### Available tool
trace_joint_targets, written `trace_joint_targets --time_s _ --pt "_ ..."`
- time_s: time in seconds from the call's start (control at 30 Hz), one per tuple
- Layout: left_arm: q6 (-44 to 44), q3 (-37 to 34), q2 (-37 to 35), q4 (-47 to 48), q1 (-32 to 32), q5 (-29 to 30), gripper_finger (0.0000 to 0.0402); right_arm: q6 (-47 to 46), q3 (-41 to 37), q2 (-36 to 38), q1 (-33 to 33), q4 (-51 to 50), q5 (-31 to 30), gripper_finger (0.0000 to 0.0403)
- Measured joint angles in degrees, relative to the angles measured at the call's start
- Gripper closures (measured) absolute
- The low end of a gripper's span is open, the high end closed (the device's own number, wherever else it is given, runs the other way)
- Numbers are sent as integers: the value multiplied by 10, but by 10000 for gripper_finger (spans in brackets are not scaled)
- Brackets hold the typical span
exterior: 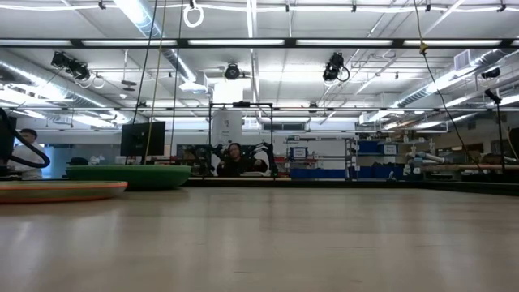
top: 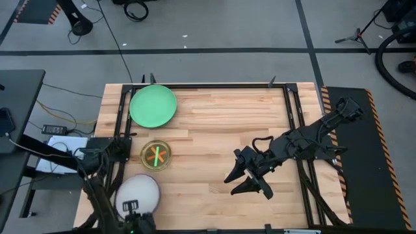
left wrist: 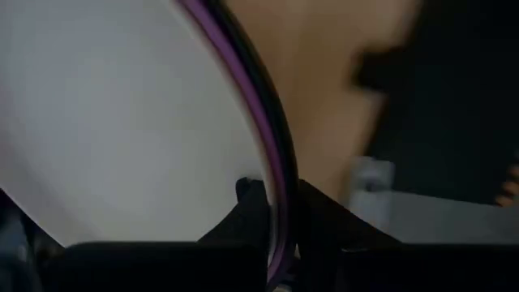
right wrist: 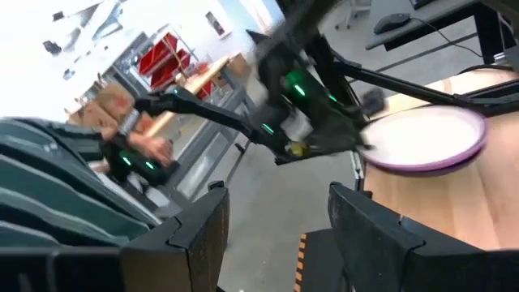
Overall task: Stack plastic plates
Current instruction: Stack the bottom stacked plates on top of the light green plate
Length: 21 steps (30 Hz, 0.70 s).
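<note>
- Left gripper sits at the table's near left corner; in its wrist view its fingers pinch the rim of the white plate, which has a purple edge
- Right gripper hangs open above the bare wood, well apart from every plate
- Green plate rests at the far left; the small plate, with an orange and green pattern, lies between it and the white plate

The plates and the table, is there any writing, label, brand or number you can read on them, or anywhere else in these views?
None can be read.
Green plate, white plate, small plate: no print shows.
Table: bare wood, no marks.
Room behind, in the low view: screens and shelves too small and blurred to read.
</note>
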State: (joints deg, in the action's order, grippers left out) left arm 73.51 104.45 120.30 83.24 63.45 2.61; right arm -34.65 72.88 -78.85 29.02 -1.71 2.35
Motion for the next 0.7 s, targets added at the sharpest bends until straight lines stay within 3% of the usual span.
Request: trace_joint_targets --time_s 0.13,0.27,0.47,0.7 --pt "-48 123 -2 62 -14 84 357 36 0 0 -24 -26 17 186" --pt "-99 143 -41 58 -56 184 357 65 0 -8 -58 -43 17 186" --pt "-255 52 -131 68 -200 232 354 71 0 -26 -122 -69 59 185" --pt "-408 -95 -232 68 -401 226 354 64 0 -21 -183 -89 198 183"
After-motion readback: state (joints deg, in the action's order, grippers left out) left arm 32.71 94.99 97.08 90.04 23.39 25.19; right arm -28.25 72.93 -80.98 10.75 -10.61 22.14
